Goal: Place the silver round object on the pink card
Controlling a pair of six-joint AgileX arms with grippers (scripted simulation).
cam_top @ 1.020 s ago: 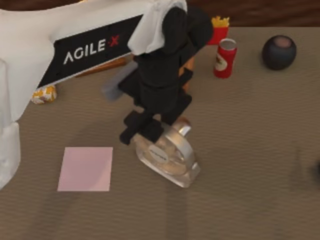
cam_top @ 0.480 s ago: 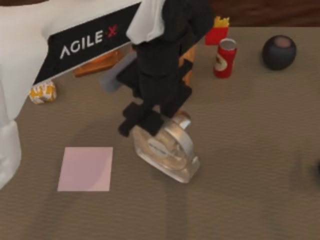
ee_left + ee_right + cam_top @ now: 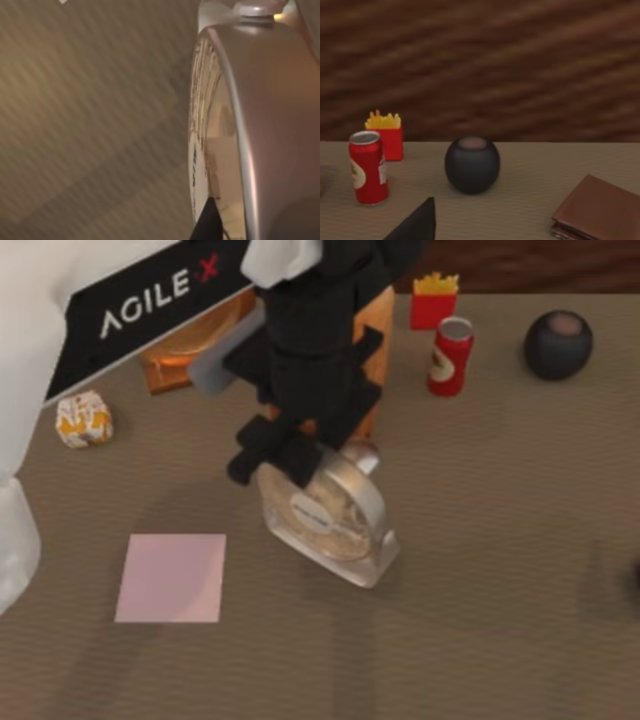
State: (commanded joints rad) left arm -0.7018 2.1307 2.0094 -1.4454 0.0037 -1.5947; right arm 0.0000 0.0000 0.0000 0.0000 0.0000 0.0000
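Note:
The silver round clock (image 3: 330,520), with a thick shiny rim and a cream dial, hangs tilted near the table's middle. My left gripper (image 3: 290,462) comes down from above and is shut on its upper rim. In the left wrist view the clock (image 3: 270,125) fills one side, edge-on, with one black fingertip (image 3: 207,222) pressed against the dial. The pink card (image 3: 170,577) lies flat to the clock's left, apart from it and uncovered. My right gripper is outside the top view; its wrist view shows a single black fingertip (image 3: 420,220) well off centre, holding nothing.
Behind the left arm stands a gold disc on an orange stand (image 3: 190,345). A fries box (image 3: 433,298), a red can (image 3: 450,357) and a dark round speaker (image 3: 558,343) line the back right. A white-orange wrapped ball (image 3: 85,420) sits far left. A brown wallet (image 3: 600,210) lies near the right gripper.
The left arm has drawn back and up with the clock in its grip. The clock has shifted slightly left and towards the back. More of the gold disc now shows.

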